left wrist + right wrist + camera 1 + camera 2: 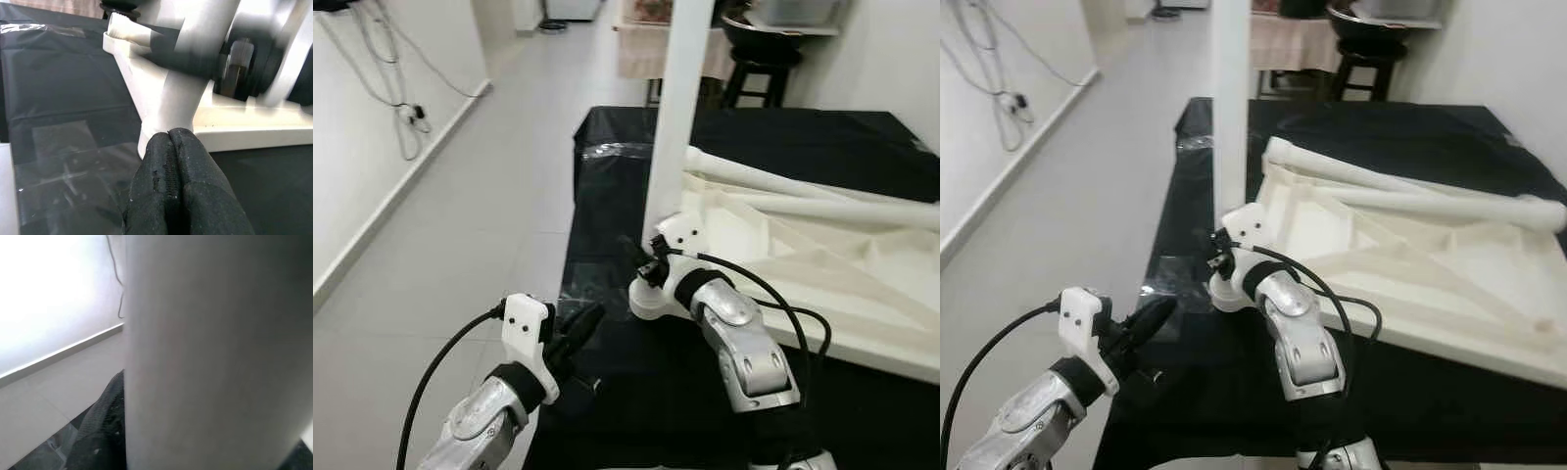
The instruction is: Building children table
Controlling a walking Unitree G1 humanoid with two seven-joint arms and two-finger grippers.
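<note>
While the right gripper is right up against the upright white cylindrical table leg, the left gripper, fingers pressed together, hovers beside its base; the inverted white plastic tabletop lies on black cloth.

I see a matt black cloth under the smooth white plastic tabletop; beside it, glossy clear film and a smooth leg.

We see open black cloth in front of the upturned white tabletop, room enough to pass between our two arms. The upright leg blocks the near corner, with the right gripper pressed against its base. Two loose legs lie across the tabletop, barring its far side.
</note>
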